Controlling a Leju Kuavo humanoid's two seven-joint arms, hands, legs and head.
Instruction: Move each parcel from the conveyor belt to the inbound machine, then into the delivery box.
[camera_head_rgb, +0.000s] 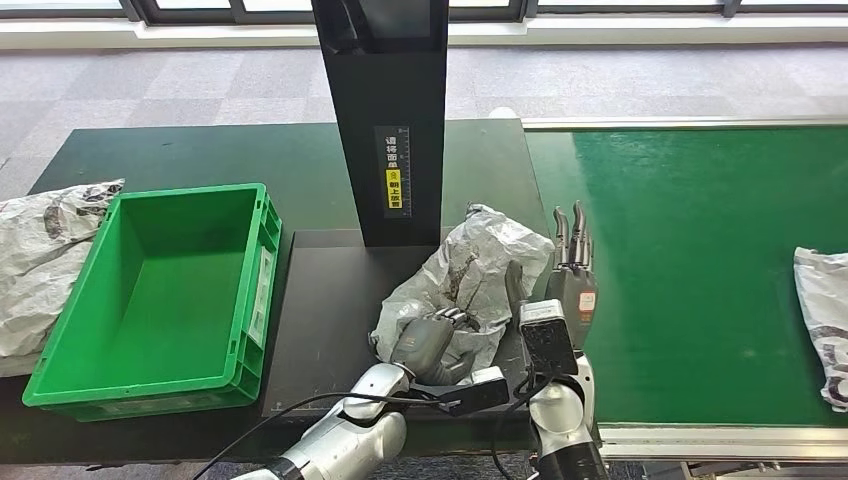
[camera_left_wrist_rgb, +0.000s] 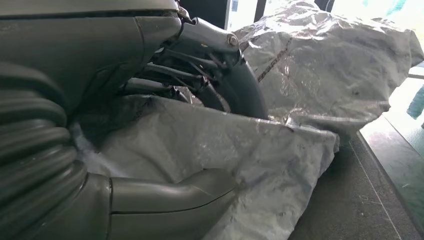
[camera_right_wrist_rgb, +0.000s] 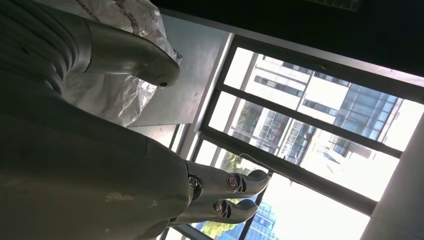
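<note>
1. At the left edge of the dark green tabletop (camera_head_rgb: 180, 150): crumpled grey-white plastic parcel (camera_head_rgb: 40, 250), touching the outer left wall of the empty green plastic delivery crate (camera_head_rgb: 258, 290). Risk of a snag if the carried bag swings wide.
2. On the black scanner platform (camera_head_rgb: 320, 300), below the black upright inbound machine post (camera_head_rgb: 390, 120): crinkled silver-grey poly-bag parcel (camera_head_rgb: 470, 270), gripped at its near edge by left hand (camera_head_rgb: 430, 345), fingers and thumb clamped on loose film. Likely to slip or tear when lifted.
3. Right hand (camera_head_rgb: 570, 275), fingers straight and together, holding nothing, just beside the bag; could drag it.
4. At the right edge of the green conveyor belt (camera_head_rgb: 690, 250): another grey bag (camera_head_rgb: 825, 320), waiting.
</note>
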